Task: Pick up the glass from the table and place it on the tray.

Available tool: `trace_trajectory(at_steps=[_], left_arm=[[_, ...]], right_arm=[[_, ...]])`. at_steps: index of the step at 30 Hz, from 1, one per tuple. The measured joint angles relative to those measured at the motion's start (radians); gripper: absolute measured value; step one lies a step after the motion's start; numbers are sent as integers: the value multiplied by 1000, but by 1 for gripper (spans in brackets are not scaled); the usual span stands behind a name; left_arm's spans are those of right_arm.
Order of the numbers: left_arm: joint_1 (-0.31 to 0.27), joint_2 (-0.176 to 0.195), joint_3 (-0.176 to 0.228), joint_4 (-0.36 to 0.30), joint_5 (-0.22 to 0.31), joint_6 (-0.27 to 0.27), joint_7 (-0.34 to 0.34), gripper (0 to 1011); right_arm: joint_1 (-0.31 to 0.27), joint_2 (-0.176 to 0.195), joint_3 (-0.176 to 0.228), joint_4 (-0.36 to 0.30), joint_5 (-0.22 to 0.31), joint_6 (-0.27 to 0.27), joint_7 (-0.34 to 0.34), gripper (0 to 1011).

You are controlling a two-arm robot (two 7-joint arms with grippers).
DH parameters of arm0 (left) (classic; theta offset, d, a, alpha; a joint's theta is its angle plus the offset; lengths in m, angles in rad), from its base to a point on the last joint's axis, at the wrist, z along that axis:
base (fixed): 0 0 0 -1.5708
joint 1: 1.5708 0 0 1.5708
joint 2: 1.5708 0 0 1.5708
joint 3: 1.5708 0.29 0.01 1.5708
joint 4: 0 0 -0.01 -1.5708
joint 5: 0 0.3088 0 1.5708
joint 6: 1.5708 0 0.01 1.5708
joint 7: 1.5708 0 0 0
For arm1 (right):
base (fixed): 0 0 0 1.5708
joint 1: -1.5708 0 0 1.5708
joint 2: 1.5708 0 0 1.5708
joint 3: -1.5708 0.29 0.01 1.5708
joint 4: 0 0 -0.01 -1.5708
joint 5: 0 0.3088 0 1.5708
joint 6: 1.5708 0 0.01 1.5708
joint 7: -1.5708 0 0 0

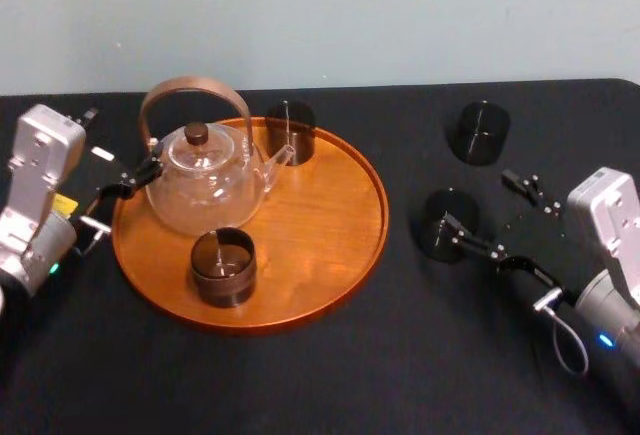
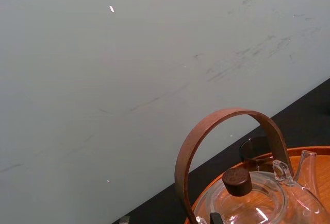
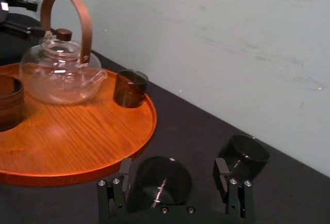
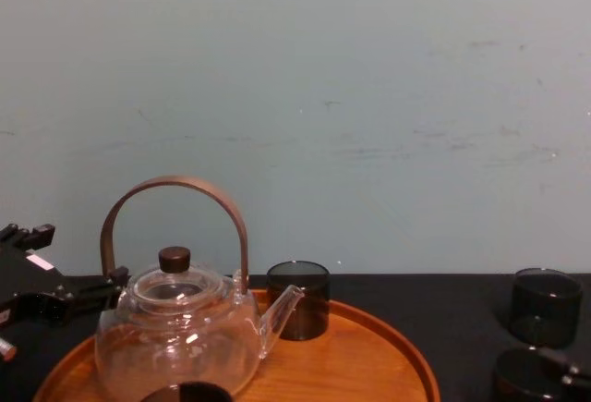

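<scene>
Right hand [image 3: 173,171] spread wide, near glass [image 3: 157,183] on worktop [image 3: 206,131] – no grip yet; tray [image 3: 103,147] adjacent. Left hand [image 1: 122,195] wide, idle beside teapot [image 1: 205,180]

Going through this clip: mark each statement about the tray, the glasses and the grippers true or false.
1. Two dark glasses stand on the tray. True: the back glass and the front glass.
2. The right gripper is shut on a glass. False: its jaws are open, and the near glass stands on the table, not between them.
3. The teapot stands on the table beside the tray. False: it stands on the tray.
4. The far glass stands on the table, right of the tray. True.
5. The left gripper sits at the tray's left edge, close to the teapot. True.
</scene>
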Motion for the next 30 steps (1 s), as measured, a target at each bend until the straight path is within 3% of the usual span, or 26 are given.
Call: trace_trajectory(at_steps=[30], left_arm=[[0, 0, 0, 0, 0, 0, 0, 1010]], right_arm=[[-8, -76, 35, 61, -39, 31, 69, 1002]])
